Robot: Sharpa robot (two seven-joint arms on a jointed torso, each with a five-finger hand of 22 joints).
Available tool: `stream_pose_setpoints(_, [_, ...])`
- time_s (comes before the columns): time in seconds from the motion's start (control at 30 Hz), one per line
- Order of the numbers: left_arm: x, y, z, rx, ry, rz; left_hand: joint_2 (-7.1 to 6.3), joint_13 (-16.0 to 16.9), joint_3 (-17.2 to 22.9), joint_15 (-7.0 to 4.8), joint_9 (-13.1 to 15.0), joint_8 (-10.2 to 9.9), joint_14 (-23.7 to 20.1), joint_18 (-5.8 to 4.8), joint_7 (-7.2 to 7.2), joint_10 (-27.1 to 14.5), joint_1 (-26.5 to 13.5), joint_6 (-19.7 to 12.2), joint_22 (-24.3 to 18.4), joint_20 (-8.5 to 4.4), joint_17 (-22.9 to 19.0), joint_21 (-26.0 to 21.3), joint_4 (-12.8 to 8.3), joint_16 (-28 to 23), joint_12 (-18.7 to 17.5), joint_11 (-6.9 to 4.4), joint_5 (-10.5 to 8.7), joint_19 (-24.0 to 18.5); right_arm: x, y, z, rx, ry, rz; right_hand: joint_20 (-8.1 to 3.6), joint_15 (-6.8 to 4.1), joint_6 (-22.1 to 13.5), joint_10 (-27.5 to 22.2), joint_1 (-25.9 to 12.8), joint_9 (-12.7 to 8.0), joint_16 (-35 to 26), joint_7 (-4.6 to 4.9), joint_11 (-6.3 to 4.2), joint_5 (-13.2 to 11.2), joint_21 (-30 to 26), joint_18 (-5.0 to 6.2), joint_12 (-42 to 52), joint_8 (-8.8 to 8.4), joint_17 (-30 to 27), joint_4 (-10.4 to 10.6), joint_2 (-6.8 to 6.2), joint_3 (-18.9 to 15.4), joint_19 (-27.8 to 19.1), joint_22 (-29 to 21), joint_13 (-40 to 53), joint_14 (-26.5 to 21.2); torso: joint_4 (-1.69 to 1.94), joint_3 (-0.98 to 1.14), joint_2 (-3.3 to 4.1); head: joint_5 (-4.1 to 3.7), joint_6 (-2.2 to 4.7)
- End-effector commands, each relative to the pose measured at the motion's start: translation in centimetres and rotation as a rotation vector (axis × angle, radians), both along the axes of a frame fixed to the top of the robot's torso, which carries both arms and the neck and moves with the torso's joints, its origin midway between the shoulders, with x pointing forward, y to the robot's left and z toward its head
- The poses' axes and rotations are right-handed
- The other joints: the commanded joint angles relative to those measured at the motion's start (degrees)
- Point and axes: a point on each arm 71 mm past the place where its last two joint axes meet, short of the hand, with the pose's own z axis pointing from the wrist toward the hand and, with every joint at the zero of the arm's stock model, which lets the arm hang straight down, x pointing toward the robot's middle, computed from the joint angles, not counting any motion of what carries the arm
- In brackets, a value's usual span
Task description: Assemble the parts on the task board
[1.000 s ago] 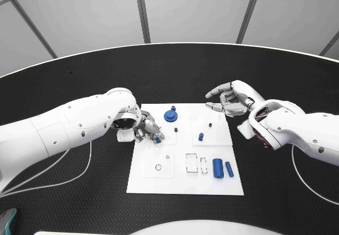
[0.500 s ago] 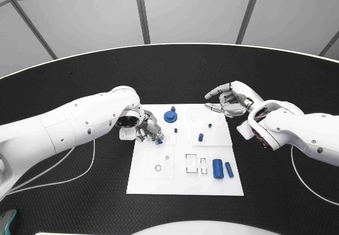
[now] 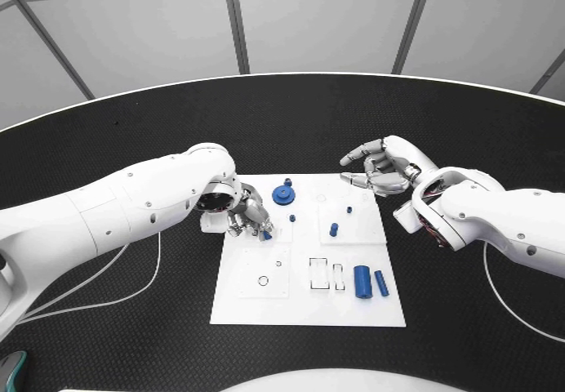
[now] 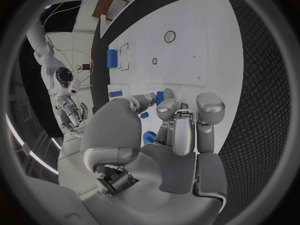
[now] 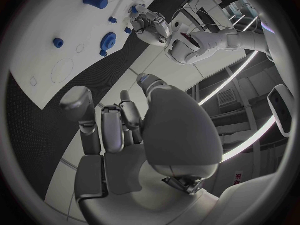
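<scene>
The white task board (image 3: 309, 306) lies mid-table. My left hand (image 3: 245, 215) hangs over its left edge and pinches a small blue part (image 3: 265, 234) between thumb and fingertips; the left wrist view shows that part (image 4: 160, 96) just above the board (image 4: 200, 40). My right hand (image 3: 379, 167) hovers at the board's far right corner, fingers apart and holding nothing. On the board lie a round blue piece (image 3: 284, 193), a small peg (image 3: 292, 217), two further pegs (image 3: 335, 229) and two blue cylinders (image 3: 362, 281) at the near right.
Rectangular slots (image 3: 319, 272) and small round holes (image 3: 264, 280) mark the board's near half. Black table (image 3: 130, 327) surrounds the board. A white cable (image 3: 141, 282) trails from the left arm. In the right wrist view my right hand (image 5: 125, 130) hangs beyond the board (image 5: 37, 60).
My left hand has edged slightly further over the board with the small blue part still pinched. The right hand has barely moved.
</scene>
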Motion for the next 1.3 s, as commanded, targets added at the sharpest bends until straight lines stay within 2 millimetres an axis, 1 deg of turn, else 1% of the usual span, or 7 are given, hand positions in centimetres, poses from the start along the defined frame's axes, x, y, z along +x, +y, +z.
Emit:
stream_pose_setpoints(0.03, [0.05, 0.08, -0.01, 0.002, 0.001, 0.001, 0.28, 0.0, 3.7, 0.31, 0.1, -0.2, 5.1, -0.19, 0.21, -0.3, 0.7, -0.4, 0.0, 0.25, 11.6, -0.2, -3.3, -0.1, -0.2, 0.08, -0.07, -0.3, 0.01, 0.0, 0.0, 0.0, 0.0, 0.0, -0.01, -0.33, 0.2, 0.2, 0.1, -0.1, -0.4, 0.1, -0.07, 0.3, -0.1, 0.75, 0.1, 0.38, 0.0, 0.0, -0.63, 0.4, 0.3, -0.1, -0.1, 2.3, 0.01, -0.03, 0.03, 0.06, -0.06])
stream_pose_setpoints(0.27, [0.22, 0.28, -0.03, 0.003, -0.002, 0.011, 0.12, -0.1, 3.4, 0.35, 0.1, -0.2, 5.1, -0.19, 0.24, -0.3, 0.4, -0.3, -0.1, 0.29, 11.4, -0.3, -2.8, -0.1, -0.1, 0.12, -0.08, -0.3, 0.02, 0.01, -0.01, 0.0, 0.0, 0.0, -0.01, -0.32, 0.2, 0.2, -0.1, -0.2, -0.4, 0.12, -0.05, 0.3, -0.2, 0.75, 0.1, 0.42, 0.0, 0.0, -0.78, 0.8, 0.3, -0.1, -0.1, 2.3, 0.02, -0.05, 0.03, 0.13, -0.07])
stream_pose_setpoints(0.4, [0.27, 0.33, -0.03, 0.003, -0.003, 0.014, -0.55, 0.0, 2.8, 0.36, 0.2, 0.0, 5.1, -0.17, 0.17, -0.3, -0.1, -0.2, -0.2, 0.33, 11.2, -0.3, -2.1, -0.2, 0.0, 0.1, -0.08, -0.3, 0.03, 0.02, -0.01, 0.0, 0.0, 0.0, -0.01, -0.32, 0.2, 0.2, -0.1, -0.2, -0.4, 0.12, -0.05, 0.3, -0.2, 0.75, 0.1, 0.42, 0.0, 0.0, -0.78, 0.8, 0.3, -0.1, -0.1, 2.3, 0.01, -0.04, 0.02, 0.14, -0.07])
stream_pose_setpoints(0.63, [0.32, 0.48, -0.03, 0.002, -0.005, 0.019, -2.26, 0.1, 1.6, 0.26, 0.3, 0.1, 5.0, -0.12, -0.05, -0.2, -0.5, -0.1, -0.3, 0.27, 11.0, -0.4, -1.6, -0.2, 0.3, -0.06, -0.07, -0.3, 0.04, 0.0, -0.01, 0.0, -0.001, -0.001, -0.01, -0.32, 0.2, 0.2, -0.1, -0.2, -0.4, 0.12, -0.05, 0.3, -0.2, 0.75, 0.1, 0.42, 0.0, 0.0, -0.78, 0.8, 0.3, -0.1, -0.1, 2.3, 0.03, -0.03, 0.03, 0.14, -0.15])
stream_pose_setpoints(1.0, [0.46, 0.69, -0.05, 0.004, -0.006, 0.026, -3.07, 0.2, 0.8, 0.15, 0.3, 0.1, 5.0, -0.11, -0.17, -0.2, -1.0, 0.2, -0.3, 0.18, 10.9, -0.5, -0.9, -0.3, 0.5, -0.16, -0.07, -0.3, 0.03, 0.0, -0.01, 0.0, -0.001, -0.001, -0.01, -0.32, 0.2, 0.2, -0.1, -0.2, -0.4, 0.12, -0.05, 0.3, -0.2, 0.75, 0.1, 0.42, 0.0, 0.0, -0.78, 0.8, 0.3, -0.1, -0.1, 2.3, 0.0, -0.03, 0.03, 0.13, -0.19])
stream_pose_setpoints(1.13, [0.49, 0.65, -0.05, 0.004, -0.005, 0.025, -3.59, 0.2, 0.1, 0.09, 0.3, 0.1, 5.0, -0.11, -0.26, -0.2, -1.5, 0.5, -0.3, 0.11, 10.9, -0.5, -0.1, -0.3, 0.6, -0.23, -0.07, -0.3, 0.03, 0.0, 0.0, 0.0, -0.001, -0.001, -0.01, -0.32, 0.2, 0.2, -0.1, -0.2, -0.4, 0.12, -0.05, 0.3, -0.2, 0.75, 0.1, 0.42, 0.0, 0.0, -0.78, 0.8, 0.3, -0.1, -0.1, 2.3, 0.01, -0.03, 0.03, 0.11, -0.19])
stream_pose_setpoints(1.3, [0.52, 0.62, -0.05, 0.004, -0.007, 0.027, -4.68, 0.1, -1.8, 0.06, 0.2, 0.1, 5.0, -0.11, -0.28, -0.3, -2.7, 0.9, -0.4, 0.04, 10.9, -0.5, 1.5, -0.3, 0.7, -0.24, -0.07, -0.3, 0.04, -0.01, -0.01, 0.0, -0.001, -0.001, -0.01, -0.32, 0.2, 0.2, -0.1, -0.2, -0.4, 0.12, -0.05, 0.3, -0.2, 0.75, 0.1, 0.42, 0.0, 0.0, -0.78, 0.8, 0.3, -0.1, -0.1, 2.3, 0.04, -0.02, 0.06, 0.08, -0.23])
